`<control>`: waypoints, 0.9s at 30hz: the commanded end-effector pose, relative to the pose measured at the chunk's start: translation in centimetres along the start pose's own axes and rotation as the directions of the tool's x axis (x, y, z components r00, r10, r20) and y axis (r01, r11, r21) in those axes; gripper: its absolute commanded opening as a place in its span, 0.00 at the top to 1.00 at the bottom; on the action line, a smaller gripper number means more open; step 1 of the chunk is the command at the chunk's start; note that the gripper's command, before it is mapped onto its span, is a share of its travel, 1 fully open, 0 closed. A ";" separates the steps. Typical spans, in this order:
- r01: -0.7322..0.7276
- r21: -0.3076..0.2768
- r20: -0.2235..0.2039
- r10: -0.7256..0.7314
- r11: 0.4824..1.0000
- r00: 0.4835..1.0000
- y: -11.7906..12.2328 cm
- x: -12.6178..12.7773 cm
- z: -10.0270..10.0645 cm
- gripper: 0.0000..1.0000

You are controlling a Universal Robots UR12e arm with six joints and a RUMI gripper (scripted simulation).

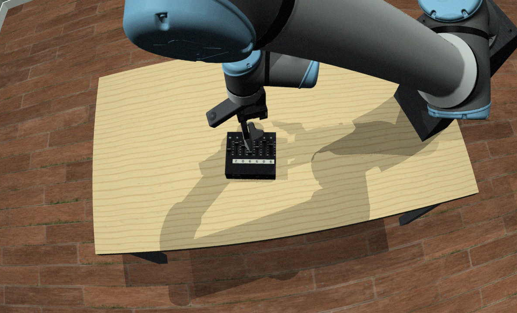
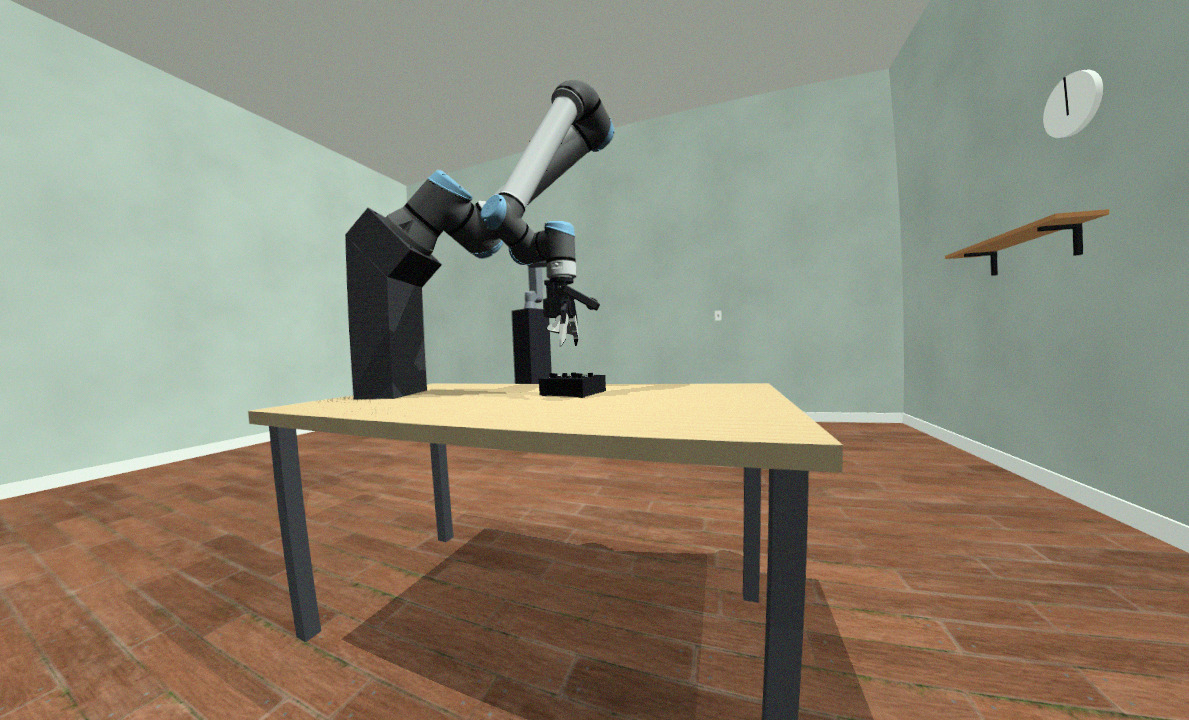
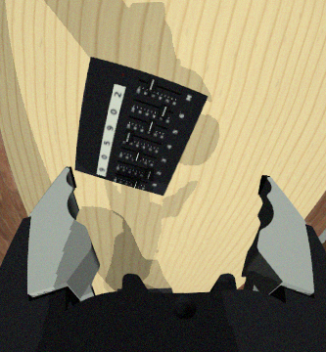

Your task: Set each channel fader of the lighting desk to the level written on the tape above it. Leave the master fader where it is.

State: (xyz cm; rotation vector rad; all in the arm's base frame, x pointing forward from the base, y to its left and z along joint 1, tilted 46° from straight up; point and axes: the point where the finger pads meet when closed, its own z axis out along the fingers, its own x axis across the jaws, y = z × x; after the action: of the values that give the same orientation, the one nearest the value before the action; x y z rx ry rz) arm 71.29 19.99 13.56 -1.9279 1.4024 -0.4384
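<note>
The black lighting desk (image 1: 250,169) (image 2: 571,386) (image 3: 89,122) lies on the table. Its white tape (image 1: 246,161) (image 3: 112,119) carries a row of digits including 2, 0 and 5; 6 and 9 are hard to tell apart. In the wrist view the master fader (image 3: 152,84) is at the M end. The channel 4 fader (image 3: 128,137) sits nearest the tape; the channel 6 fader (image 3: 164,111) and channel 2 fader (image 3: 149,174) sit far from it. The others stand between. My gripper (image 1: 252,143) (image 2: 569,342) (image 3: 168,172) is open and empty above the desk, touching nothing.
The wooden table (image 1: 143,155) (image 2: 670,420) (image 3: 231,147) bears the desk and the arm's dark pedestal (image 2: 383,322). A second dark pedestal (image 2: 531,344) stands behind. A wall shelf (image 2: 1028,234) and a clock (image 2: 1072,103) are at the right.
</note>
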 end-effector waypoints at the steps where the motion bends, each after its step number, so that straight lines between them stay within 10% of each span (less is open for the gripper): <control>1: 0.190 0.000 0.009 -0.190 0.982 0.982 0.1 0.4 0.4 0.00; 27: 0.815 0.011 0.008 -0.815 0.579 0.579 1.6 2.2 2.2 0.00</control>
State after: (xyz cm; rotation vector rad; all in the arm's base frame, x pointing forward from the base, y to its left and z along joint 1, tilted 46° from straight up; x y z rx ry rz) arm 72.35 18.59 10.82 -2.4631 0.4683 -0.8206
